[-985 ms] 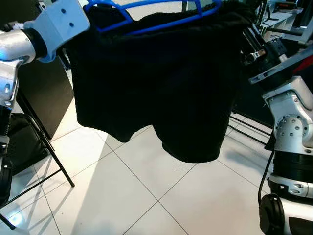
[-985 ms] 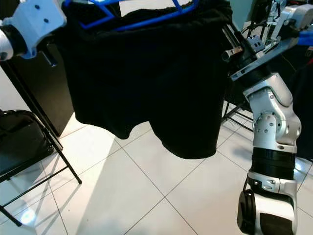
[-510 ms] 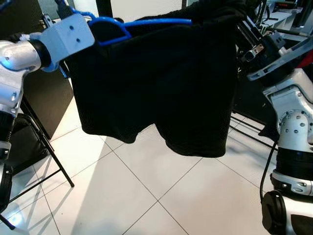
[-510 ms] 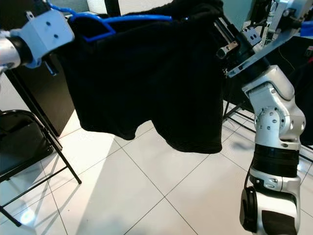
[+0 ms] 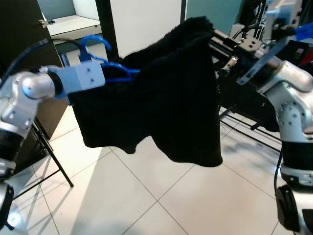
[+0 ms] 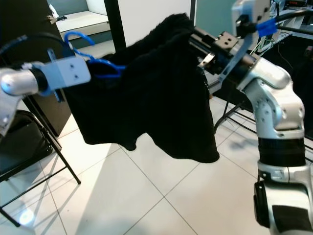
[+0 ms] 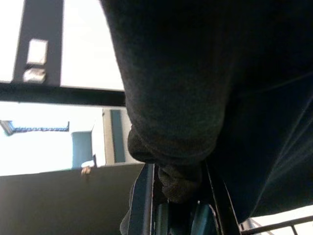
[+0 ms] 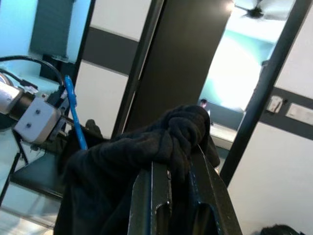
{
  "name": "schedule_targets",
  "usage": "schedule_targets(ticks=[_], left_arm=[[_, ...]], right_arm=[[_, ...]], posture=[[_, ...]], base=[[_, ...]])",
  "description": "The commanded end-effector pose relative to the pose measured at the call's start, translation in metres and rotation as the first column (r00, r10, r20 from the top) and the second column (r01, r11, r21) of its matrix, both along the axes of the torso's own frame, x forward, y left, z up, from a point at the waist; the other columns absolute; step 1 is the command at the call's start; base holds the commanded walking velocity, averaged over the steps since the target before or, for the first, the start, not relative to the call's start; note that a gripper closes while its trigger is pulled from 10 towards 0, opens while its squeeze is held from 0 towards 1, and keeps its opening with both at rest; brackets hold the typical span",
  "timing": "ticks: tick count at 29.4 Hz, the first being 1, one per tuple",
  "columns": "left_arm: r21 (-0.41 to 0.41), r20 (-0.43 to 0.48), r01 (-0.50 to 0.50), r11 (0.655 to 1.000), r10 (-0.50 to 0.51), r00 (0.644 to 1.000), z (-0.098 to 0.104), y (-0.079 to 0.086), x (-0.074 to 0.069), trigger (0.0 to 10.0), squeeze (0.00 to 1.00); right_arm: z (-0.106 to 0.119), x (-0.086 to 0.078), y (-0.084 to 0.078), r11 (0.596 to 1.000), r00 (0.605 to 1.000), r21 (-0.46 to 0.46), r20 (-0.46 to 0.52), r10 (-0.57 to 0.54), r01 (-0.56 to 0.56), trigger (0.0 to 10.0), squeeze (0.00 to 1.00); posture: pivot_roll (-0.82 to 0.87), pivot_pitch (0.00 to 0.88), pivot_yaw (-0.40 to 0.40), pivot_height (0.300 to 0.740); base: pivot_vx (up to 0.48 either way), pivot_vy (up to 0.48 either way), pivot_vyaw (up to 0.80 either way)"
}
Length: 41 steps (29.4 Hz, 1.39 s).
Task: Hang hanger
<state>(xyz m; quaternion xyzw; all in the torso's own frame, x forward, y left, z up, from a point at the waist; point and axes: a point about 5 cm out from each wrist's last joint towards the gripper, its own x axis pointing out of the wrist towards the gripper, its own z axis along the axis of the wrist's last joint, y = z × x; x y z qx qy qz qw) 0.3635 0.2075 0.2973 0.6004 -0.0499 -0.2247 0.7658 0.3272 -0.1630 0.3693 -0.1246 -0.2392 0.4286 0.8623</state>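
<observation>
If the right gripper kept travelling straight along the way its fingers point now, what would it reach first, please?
Probably the dark door beyond the shorts. The right gripper, clamped on the black shorts, points past the left gripper toward it, though depth is hard to judge.

blue hanger (image 5: pixel 105 66) mostly buried under black shorts (image 5: pixel 161 107), left gripper (image 7: pixel 178 205) tips smothered in cloth

No text, label, brand or number can be read anywhere — nothing legible on any surface.
</observation>
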Motion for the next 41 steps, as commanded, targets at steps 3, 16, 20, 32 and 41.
schedule_targets(ticks=[3,16,20,32,41], left_arm=[[0.115,-0.045,0.059,0.992,-0.055,0.997,-0.018,-0.017,-0.001,0.0,0.0],[0.149,-0.042,0.116,0.982,-0.11,0.993,-0.022,-0.04,0.002,0.0,0.0],[0.121,-0.035,0.068,0.99,-0.064,0.997,-0.022,-0.035,0.005,0.0,0.0],[0.088,-0.014,-0.148,0.985,0.15,0.989,-0.013,0.019,0.01,0.0,0.0],[0.093,-0.015,-0.204,0.975,0.206,0.978,-0.013,0.036,0.01,0.0,0.0]], right_arm=[[0.024,-0.001,0.014,0.998,0.995,-0.043,0.091,0.044,-0.04,0.0,0.0],[0.032,-0.005,0.074,0.966,0.966,-0.003,-0.002,0.26,-0.26,0.0,0.0],[0.009,-0.015,0.09,0.929,0.931,-0.073,-0.061,0.359,-0.363,0.0,0.0],[-0.017,-0.024,0.071,0.94,0.941,-0.095,-0.12,0.316,-0.328,0.0,0.0],[-0.008,-0.018,0.04,0.979,0.977,-0.036,-0.085,0.195,-0.199,0.0,0.0]], posture=[[0.02,0.0,0.031,0.735],[0.02,0.0,0.029,0.735],[0.02,0.0,0.027,0.735],[0.02,0.0,0.037,0.735],[0.02,0.0,0.036,0.735]], base=[[0.0,0.0,0.0],[0.0,0.0,0.0],[0.0,0.0,0.0],[0.0,0.0,0.0],[0.0,0.0,0.0]])
